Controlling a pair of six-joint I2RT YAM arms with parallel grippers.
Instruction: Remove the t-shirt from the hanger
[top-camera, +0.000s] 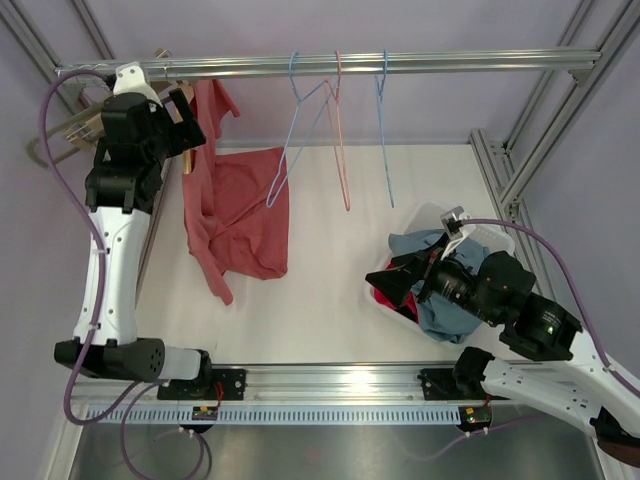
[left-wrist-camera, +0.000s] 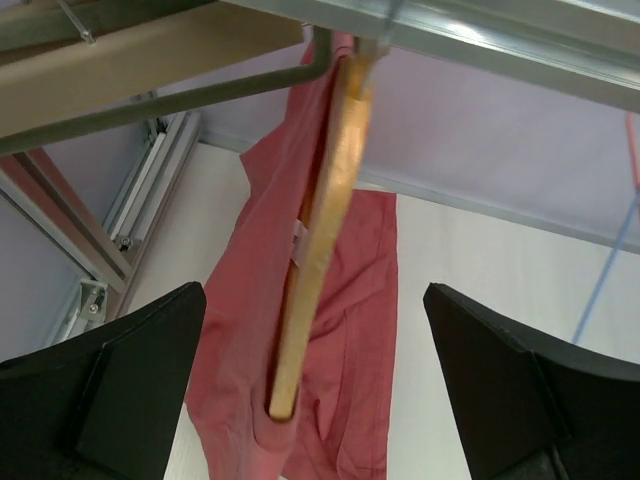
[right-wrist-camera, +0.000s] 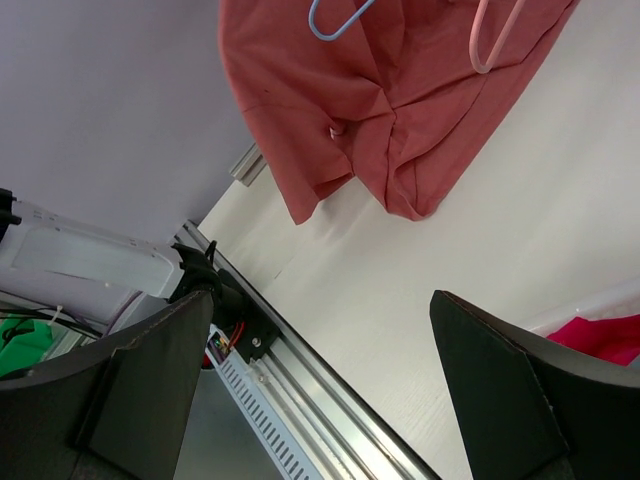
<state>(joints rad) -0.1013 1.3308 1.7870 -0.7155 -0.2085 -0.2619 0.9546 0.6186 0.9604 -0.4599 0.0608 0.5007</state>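
**Red shirt is not off its hanger yet**

Your left claw (left-wrist-camera: 312, 330) is spread wide, with one finger on each side of the wooden hanger (left-wrist-camera: 322, 240). It looks ready to pinch, but it holds nothing. The red t-shirt (left-wrist-camera: 350, 330) hangs there under the metal rail (top-camera: 450, 62). Its soft, wrinkly bottom lies on the white table (top-camera: 320, 300). The hanger is smooth, thin and stiff. Your right claw (right-wrist-camera: 320, 310) is spread wide too, well apart.

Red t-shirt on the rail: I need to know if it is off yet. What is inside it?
A wooden hanger runs down inside the red t-shirt, its lower tip tucked in the fabric. Its far side is covered by cloth.
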